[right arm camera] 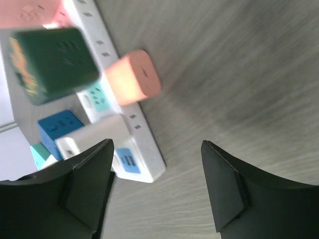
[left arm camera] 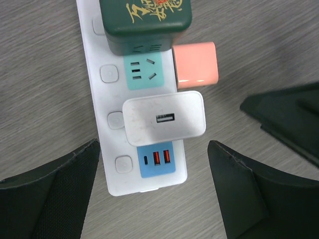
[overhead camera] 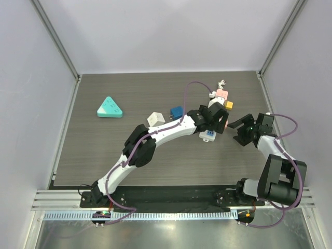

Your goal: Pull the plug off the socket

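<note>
Woodgrain table point(overhead camera: 93, 150) holds one power strip point(left arm camera: 92, 50) with several plugs.

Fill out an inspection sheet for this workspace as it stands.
Surface: dark wood-grain table.
Job's things: white power strip lying flat; white USB charger plugged in near its end; green adapter plugged in further along; pink adapter against the strip's side.
Clutter: teal triangle, white cube, blue cube, orange cube, loose on the table.
Grippers: left hand open, fingers either side of the strip's end; right hand open, holding nothing, beside the strip.
Cables: purple cables along both arms.
Surroundings: pale walls; metal rail at the near edge.
</note>
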Action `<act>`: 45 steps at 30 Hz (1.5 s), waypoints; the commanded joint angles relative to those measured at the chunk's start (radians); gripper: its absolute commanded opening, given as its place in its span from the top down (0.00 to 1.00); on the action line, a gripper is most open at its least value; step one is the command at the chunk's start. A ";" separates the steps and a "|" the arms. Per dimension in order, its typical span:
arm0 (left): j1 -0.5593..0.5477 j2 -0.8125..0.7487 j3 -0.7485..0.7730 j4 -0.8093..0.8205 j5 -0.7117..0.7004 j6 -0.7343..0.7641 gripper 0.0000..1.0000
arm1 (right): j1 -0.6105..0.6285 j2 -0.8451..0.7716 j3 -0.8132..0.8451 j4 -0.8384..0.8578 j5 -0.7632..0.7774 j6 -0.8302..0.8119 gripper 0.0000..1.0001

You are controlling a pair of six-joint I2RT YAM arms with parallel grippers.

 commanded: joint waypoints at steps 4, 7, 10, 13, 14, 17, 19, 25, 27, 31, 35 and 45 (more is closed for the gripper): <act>0.000 0.027 0.065 0.003 -0.037 0.005 0.16 | -0.004 -0.019 -0.069 0.052 -0.080 -0.015 0.34; 0.003 0.044 0.083 0.008 -0.020 0.003 0.22 | -0.002 -0.007 -0.083 0.064 -0.126 -0.033 0.38; 0.013 0.057 0.102 0.004 0.014 -0.018 0.37 | -0.002 -0.003 -0.095 0.075 -0.158 -0.067 0.38; 0.031 0.057 0.099 0.013 0.061 -0.049 0.51 | 0.002 0.009 -0.115 0.124 -0.221 -0.087 0.36; 0.039 0.057 0.099 0.017 0.071 -0.053 0.55 | 0.005 0.026 -0.119 0.135 -0.232 -0.090 0.36; 0.049 0.050 0.100 0.025 0.104 -0.064 0.69 | 0.019 0.059 -0.132 0.183 -0.252 -0.092 0.34; 0.054 0.047 0.100 0.028 0.118 -0.067 0.78 | 0.025 0.076 -0.142 0.221 -0.259 -0.084 0.34; 0.059 0.031 0.099 0.007 0.154 -0.072 0.80 | 0.035 0.089 -0.131 0.205 -0.238 -0.093 0.35; 0.056 0.024 0.090 -0.001 0.163 -0.072 0.52 | 0.035 0.070 -0.117 0.161 -0.192 -0.104 0.36; 0.037 -0.006 0.082 0.002 0.120 -0.044 0.26 | 0.035 -0.067 -0.119 0.031 -0.062 -0.099 0.36; 0.025 0.001 0.100 0.008 0.086 -0.035 0.13 | 0.033 -0.167 -0.126 -0.037 -0.009 -0.095 0.36; 0.026 0.086 0.186 0.034 0.049 -0.038 0.15 | -0.004 -0.168 -0.123 -0.091 -0.023 -0.150 0.36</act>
